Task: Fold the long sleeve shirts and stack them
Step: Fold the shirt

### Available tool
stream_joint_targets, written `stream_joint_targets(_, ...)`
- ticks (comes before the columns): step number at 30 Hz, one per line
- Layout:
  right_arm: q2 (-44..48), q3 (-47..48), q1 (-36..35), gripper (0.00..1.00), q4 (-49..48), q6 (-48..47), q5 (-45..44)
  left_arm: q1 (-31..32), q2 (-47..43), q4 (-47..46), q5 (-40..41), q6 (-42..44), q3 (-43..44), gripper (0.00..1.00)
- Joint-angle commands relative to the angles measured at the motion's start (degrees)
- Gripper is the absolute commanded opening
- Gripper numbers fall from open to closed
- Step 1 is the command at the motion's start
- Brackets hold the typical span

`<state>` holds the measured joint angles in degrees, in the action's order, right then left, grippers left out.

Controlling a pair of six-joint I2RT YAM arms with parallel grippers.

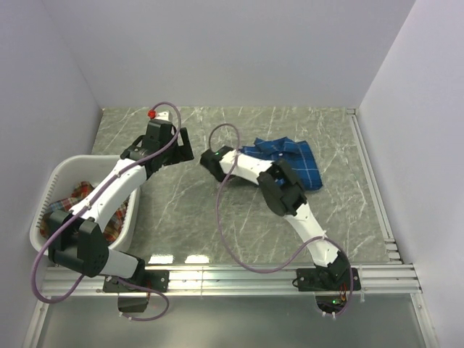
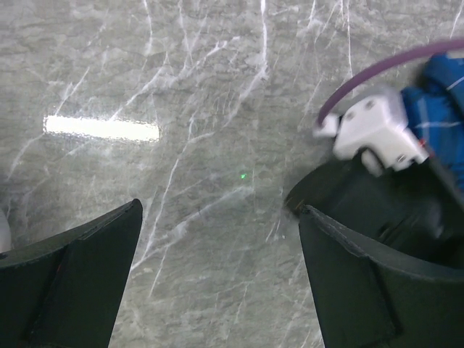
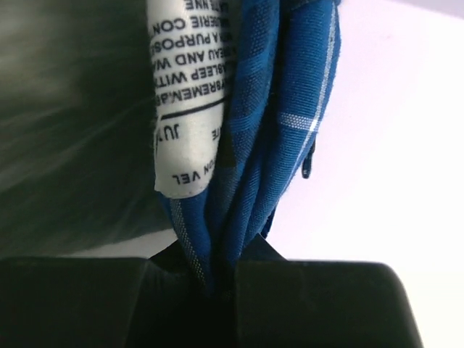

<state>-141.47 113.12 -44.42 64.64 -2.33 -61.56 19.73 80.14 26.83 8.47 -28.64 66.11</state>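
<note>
A royal blue plaid shirt (image 1: 290,156) lies crumpled on the marble table at the back right. My right gripper (image 1: 232,154) is shut on its left edge; up close (image 3: 221,264), bunched blue fabric (image 3: 254,145) and a white care label (image 3: 185,94) rise from the closed jaws. My left gripper (image 1: 186,149) stands wide open just left of it, above bare table (image 2: 219,206), with nothing between its fingers. The left wrist view shows the right wrist's white housing (image 2: 377,130) and a bit of blue shirt (image 2: 446,94). A red-orange plaid shirt (image 1: 114,219) lies in the basket.
The white laundry basket (image 1: 51,181) stands at the table's left edge, under the left arm. A small red piece (image 1: 151,113) shows near the back edge. Metal rails run along the front (image 1: 254,272) and right side (image 1: 370,174). White walls enclose the table.
</note>
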Motion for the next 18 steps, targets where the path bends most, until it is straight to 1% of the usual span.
stream_joint_targets(1,-0.5,4.0,-2.4,0.02,3.9,6.9,-3.0,-0.8,-2.7,-1.8,0.8,-1.2,-0.3,0.95)
stream_joint_targets(2,-1.4,4.0,-3.0,0.04,4.1,7.4,-2.6,-0.9,-2.6,-1.7,0.8,-1.2,-0.3,0.95)
stream_joint_targets(3,-1.6,4.1,-3.5,0.1,4.0,8.1,-2.3,-0.9,-2.6,-1.7,0.7,-1.2,-0.3,0.95)
stream_joint_targets(4,-2.0,4.3,-4.5,0.22,3.9,8.4,-1.1,-1.1,-2.6,-1.7,0.7,-1.2,-0.3,0.95)
stream_joint_targets(6,-2.1,4.3,-5.4,0.25,3.0,7.9,0.0,-1.2,-2.7,-1.8,0.6,-1.3,-0.3,0.95)
stream_joint_targets(7,-2.1,4.4,-6.1,0.31,2.1,7.6,0.8,-1.4,-2.6,-1.9,0.6,-1.4,-0.3,0.95)
stream_joint_targets(9,-1.8,4.8,-7.2,0.39,1.0,6.8,2.5,-1.4,-2.6,-1.9,0.7,-1.5,-0.3,0.95)
stream_joint_targets(10,-1.7,4.9,-7.6,0.47,0.3,6.5,3.1,-1.6,-2.6,-1.9,0.7,-1.6,-0.4,0.95)
stream_joint_targets(11,-1.5,5.2,-8.8,0.52,-0.2,6.3,4.6,-1.8,-2.7,-1.9,0.7,-1.7,-0.4,0.95)
stream_joint_targets(13,-0.7,5.5,-10.1,0.58,-1.1,5.8,6.3,-2.1,-2.9,-2.0,0.7,-2.0,-0.5,0.95)
stream_joint_targets(15,0.5,5.5,-12.0,0.63,-2.2,5.2,11.2,-2.2,-3.0,-2.2,1.1,-2.5,-0.8,0.94)
stream_joint_targets(17,3.1,5.8,-13.7,0.63,-4.1,5.6,14.4,-2.6,-3.3,-2.4,1.3,-2.7,-1.0,0.95)
stream_joint_targets(18,4.3,5.8,-14.0,0.63,-4.8,5.8,18.3,-2.7,-3.4,-2.7,0.9,-3.1,-1.0,0.94)
